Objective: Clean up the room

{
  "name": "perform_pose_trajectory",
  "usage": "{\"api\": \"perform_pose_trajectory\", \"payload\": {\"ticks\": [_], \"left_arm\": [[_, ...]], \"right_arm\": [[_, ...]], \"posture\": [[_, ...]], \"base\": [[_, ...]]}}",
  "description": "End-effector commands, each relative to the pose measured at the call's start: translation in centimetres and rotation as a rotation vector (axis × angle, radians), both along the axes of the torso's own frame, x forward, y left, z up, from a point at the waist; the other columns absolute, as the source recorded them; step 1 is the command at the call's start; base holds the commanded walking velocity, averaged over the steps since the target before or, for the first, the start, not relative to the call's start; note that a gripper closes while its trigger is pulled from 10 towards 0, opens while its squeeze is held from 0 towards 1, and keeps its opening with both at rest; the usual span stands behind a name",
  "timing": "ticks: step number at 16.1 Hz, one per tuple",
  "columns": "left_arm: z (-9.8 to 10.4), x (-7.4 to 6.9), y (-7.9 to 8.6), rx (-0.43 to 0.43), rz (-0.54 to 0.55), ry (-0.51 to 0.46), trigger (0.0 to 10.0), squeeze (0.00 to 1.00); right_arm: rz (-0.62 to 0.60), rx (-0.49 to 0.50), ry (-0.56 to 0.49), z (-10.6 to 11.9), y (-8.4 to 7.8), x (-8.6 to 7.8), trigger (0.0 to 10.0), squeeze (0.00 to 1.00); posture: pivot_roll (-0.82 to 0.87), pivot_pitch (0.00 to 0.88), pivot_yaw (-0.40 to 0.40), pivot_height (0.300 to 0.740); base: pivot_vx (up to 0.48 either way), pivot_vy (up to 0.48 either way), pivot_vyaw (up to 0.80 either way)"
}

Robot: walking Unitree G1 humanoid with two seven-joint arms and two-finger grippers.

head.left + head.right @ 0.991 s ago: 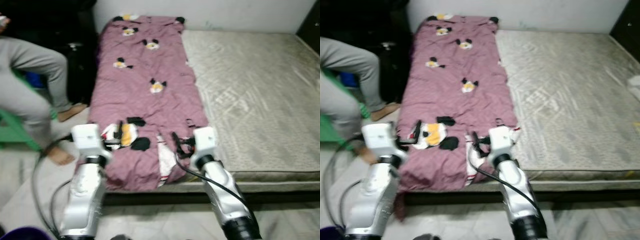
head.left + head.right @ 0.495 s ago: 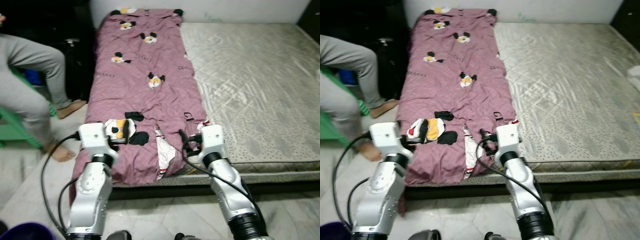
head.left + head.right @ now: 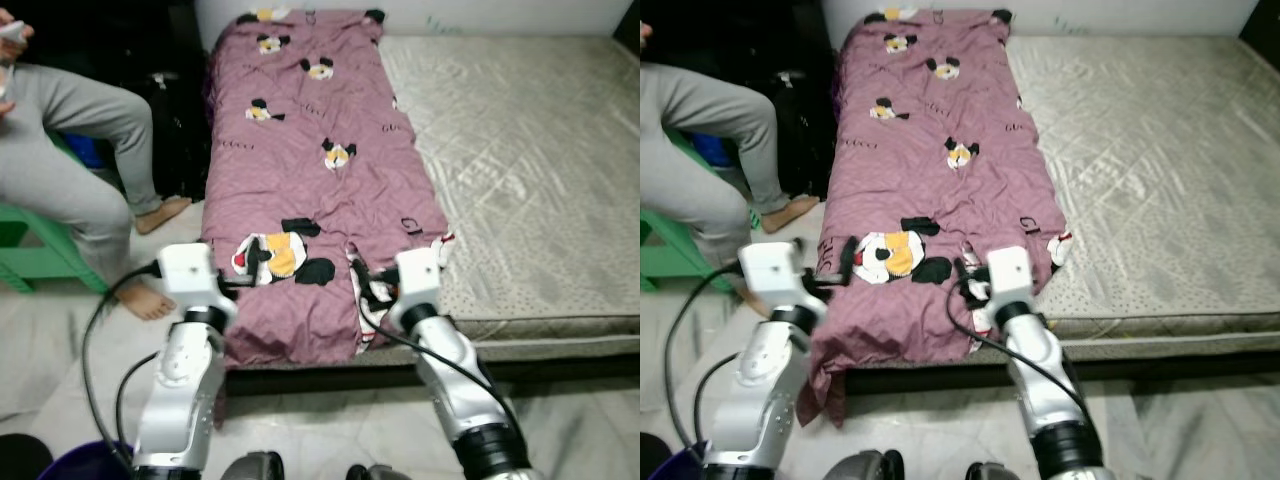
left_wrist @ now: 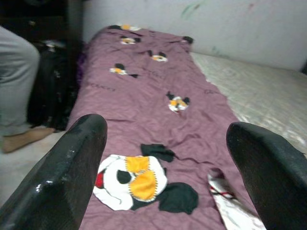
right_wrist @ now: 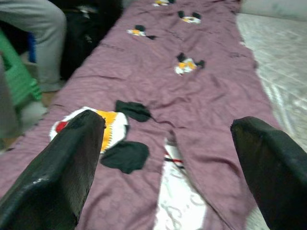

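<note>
A mauve blanket (image 3: 310,170) printed with cartoon mouse figures lies lengthwise along the left side of a bed, running from the far wall to the near edge, where its end hangs over the side. To its right the grey quilted mattress (image 3: 520,170) is bare. Left of the bed a person in grey trousers (image 3: 70,160) sits on a green stool (image 3: 40,262), bare feet on the pale floor, close to the left arm. A dark bag (image 3: 180,130) stands between the person's leg and the bed.

The left hand (image 3: 235,285) is at the blanket's near left corner and the right hand (image 3: 365,290) at a slit in its near edge, where a white lining (image 5: 180,196) shows.

The left wrist view shows its two black fingers (image 4: 62,177) spread wide apart, with the big mouse print (image 4: 134,184) between them. The right wrist view likewise shows its fingers (image 5: 53,172) wide apart above the blanket, holding nothing. A purple bucket (image 3: 85,465) rim shows at the near left.
</note>
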State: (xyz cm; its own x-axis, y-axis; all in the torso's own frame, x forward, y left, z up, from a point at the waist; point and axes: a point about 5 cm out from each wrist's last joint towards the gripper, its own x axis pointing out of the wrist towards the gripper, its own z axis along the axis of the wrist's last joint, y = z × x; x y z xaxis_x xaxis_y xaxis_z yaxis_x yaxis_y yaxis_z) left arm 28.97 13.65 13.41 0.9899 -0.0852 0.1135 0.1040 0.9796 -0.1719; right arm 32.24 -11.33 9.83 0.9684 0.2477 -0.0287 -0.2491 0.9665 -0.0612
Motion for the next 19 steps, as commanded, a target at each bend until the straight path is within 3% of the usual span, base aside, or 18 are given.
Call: {"api": "perform_pose_trajectory", "payload": {"ticks": [1,5,15,19], "left_arm": [[0.06,-0.09,0.18,0.002,-0.006,-0.005,10.0,0.0],[0.25,-0.11,0.03,-0.004,-0.022,-0.016,10.0,0.0],[0.32,-0.04,-0.11,-0.015,-0.04,-0.016,10.0,0.0],[0.09,0.05,-0.25,-0.018,-0.016,-0.003,10.0,0.0]], "right_arm": [[-0.005,0.003,0.007,-0.21,0.1,-0.06,10.0,0.0],[-0.006,0.0,-0.003,-0.1,0.02,0.04,10.0,0.0],[0.03,-0.034,-0.018,-0.1,0.38,0.03,10.0,0.0],[0.024,-0.034,-0.02,-0.12,0.32,0.03,10.0,0.0]], "posture": [[0.02,0.18,-0.008,0.74],[0.02,0.171,-0.009,0.74],[0.03,0.176,-0.011,0.74],[0.02,0.176,-0.011,0.74]], "base": [[0.0,0.0,-0.8],[0.277,0.0,-0.73],[0.359,0.0,0.0],[0.0,0.0,0.0]]}}
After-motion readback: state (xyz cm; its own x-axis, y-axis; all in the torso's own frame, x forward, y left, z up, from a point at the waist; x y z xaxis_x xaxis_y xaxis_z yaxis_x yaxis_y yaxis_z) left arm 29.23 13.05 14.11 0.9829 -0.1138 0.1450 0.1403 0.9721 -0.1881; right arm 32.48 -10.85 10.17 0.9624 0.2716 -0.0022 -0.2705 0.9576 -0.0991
